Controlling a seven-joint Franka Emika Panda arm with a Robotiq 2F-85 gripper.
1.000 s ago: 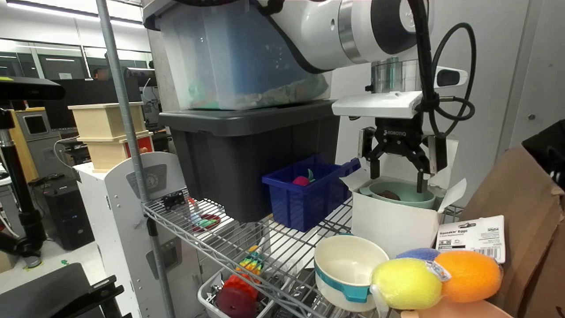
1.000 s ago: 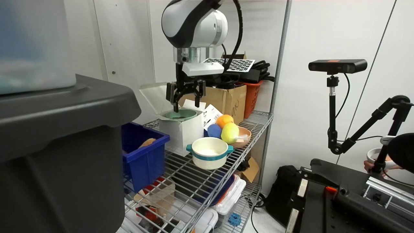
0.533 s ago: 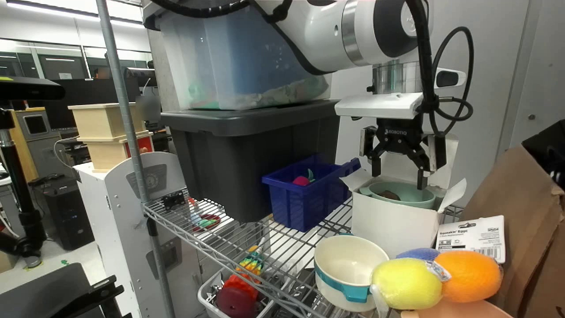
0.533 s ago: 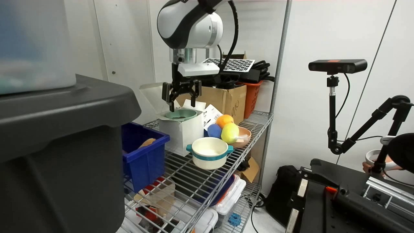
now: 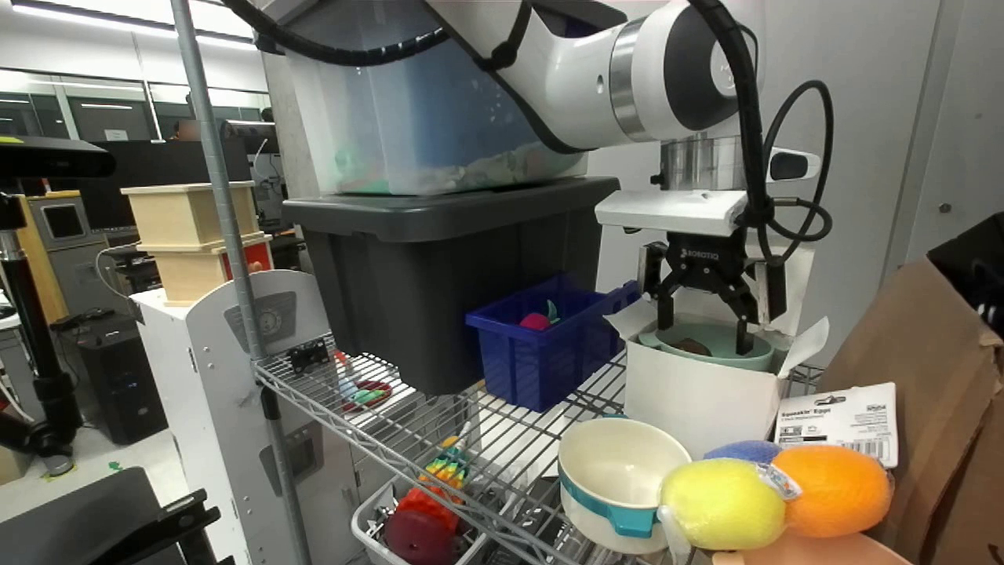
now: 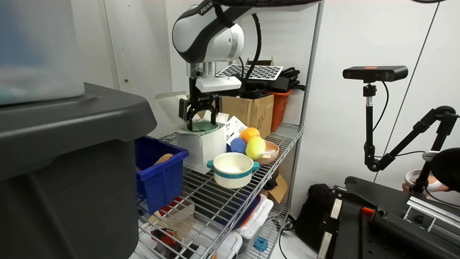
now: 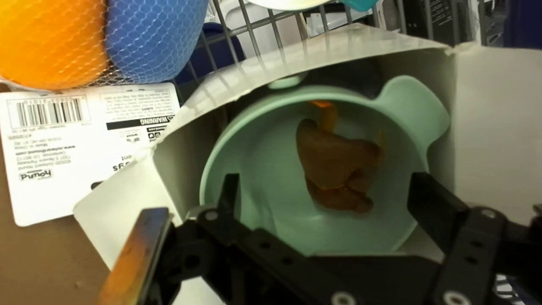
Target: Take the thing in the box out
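Note:
The thing, a brown reddish lump (image 7: pixel 334 163), lies inside a pale green pot (image 7: pixel 266 169) that sits in the white box (image 5: pixel 694 392). The lump also shows partly over the pot's rim in an exterior view (image 5: pixel 692 347). The box's flaps are open; it also shows in an exterior view (image 6: pixel 212 145). My gripper (image 5: pixel 704 333) is open and empty, pointing straight down with its fingertips at about the pot's rim. In the wrist view my fingers (image 7: pixel 325 182) stand wide apart on either side of the lump's near end, not touching it.
A blue bin (image 5: pixel 533 353) and a dark grey tote (image 5: pixel 439 290) stand beside the box. A white pot with teal handles (image 5: pixel 620 486), yellow (image 5: pixel 722 502) and orange (image 5: pixel 835 490) balls, a carded label (image 5: pixel 839 424) and a cardboard box (image 6: pixel 258 111) are close by on the wire shelf.
My gripper has come down toward the pot, its fingertips dropping from above it to about its rim. The fingers stay open. The lump, pot and box have not moved.

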